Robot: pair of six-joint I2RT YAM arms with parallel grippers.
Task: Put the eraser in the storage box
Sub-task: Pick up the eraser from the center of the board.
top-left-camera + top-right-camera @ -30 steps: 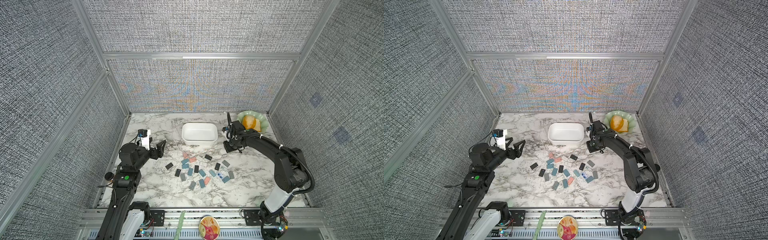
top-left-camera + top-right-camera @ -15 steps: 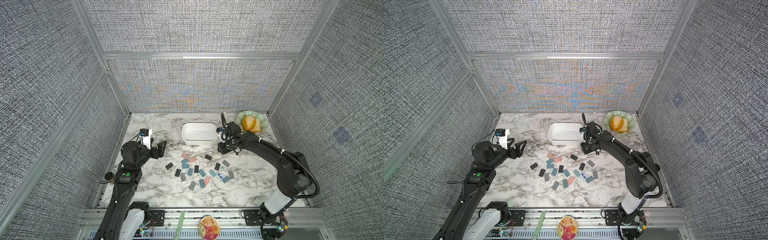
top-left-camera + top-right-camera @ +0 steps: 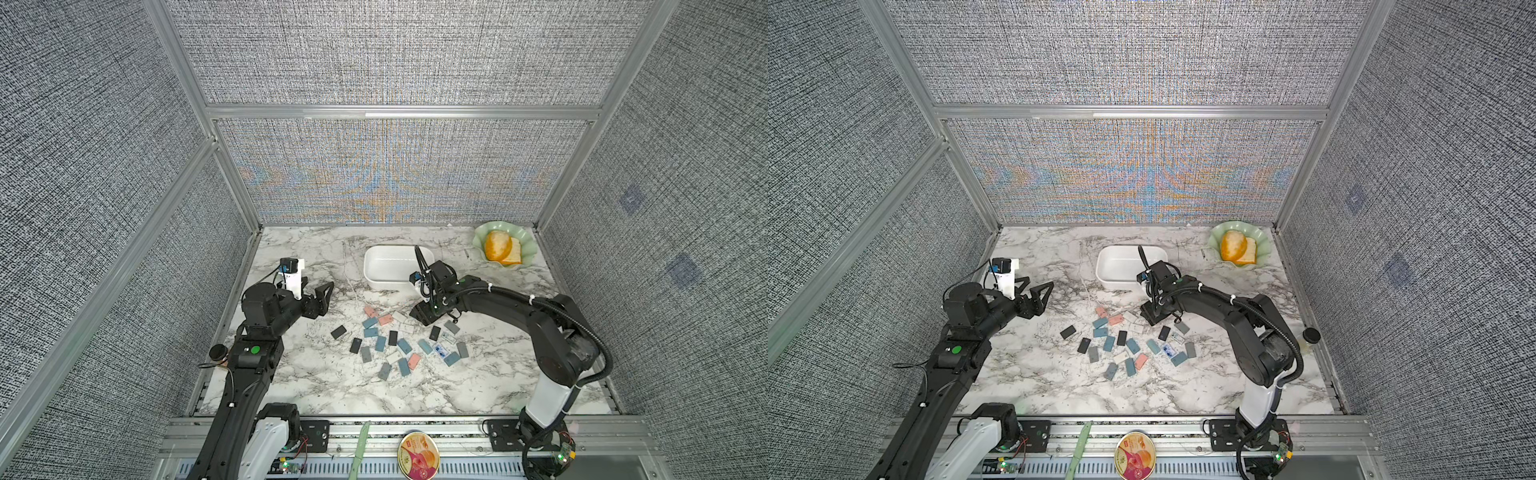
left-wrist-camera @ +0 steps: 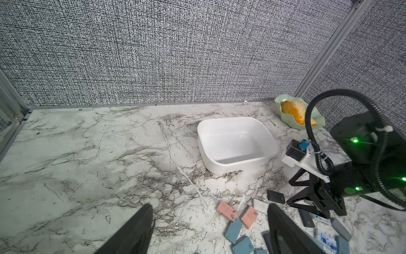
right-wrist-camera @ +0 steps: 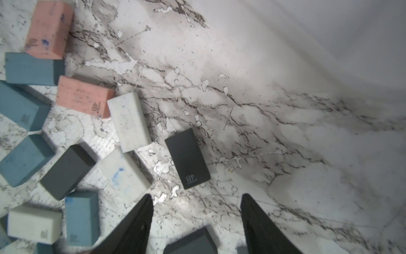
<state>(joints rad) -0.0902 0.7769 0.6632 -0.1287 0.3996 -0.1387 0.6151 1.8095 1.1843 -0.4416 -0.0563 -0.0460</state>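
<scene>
At 6 o'clock, on the front rail, a round tin with a pink label is seen; its writing cannot be read. Towards the middle of the marble table, erasers in blue, pink, white, grey and black are scattered flat, outside the storage box. At 10 o'clock of them the left gripper is held above the table, fingers spread and empty. At 1 o'clock of the scatter the right gripper is lowered over the erasers, fingers spread, nothing pinched. A black eraser is seen between them, with gaps on both sides. Just past the fingertips a black eraser printed "4B" is found. The same mark is read on a pink eraser. The white storage box is placed at 12 o'clock, a green dish at 2 o'clock.
</scene>
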